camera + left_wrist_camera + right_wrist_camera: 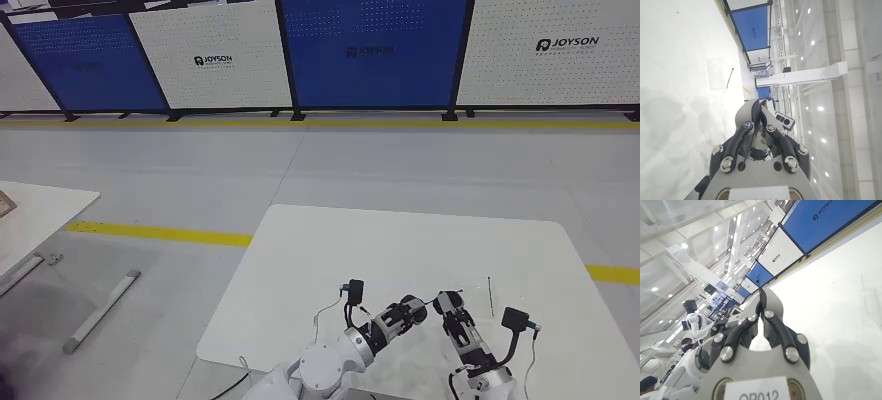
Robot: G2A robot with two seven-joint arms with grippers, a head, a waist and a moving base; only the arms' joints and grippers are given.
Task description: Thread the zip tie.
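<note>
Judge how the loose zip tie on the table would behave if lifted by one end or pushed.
The tie is a thin strip lying in a slight curve, so it is probably light and bendy; lifted by one end, it would likely droop. It lies flat on the smooth table, so a push may slide it rather than roll it.

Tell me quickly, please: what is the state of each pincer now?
Right pincer: closed, holding the zip tie.
Left pincer: closed, holding the zip tie too.

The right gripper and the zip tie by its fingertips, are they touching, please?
Touching. The right wrist view shows the right gripper shut on the zip tie, whose head pokes out past its tips.
</note>
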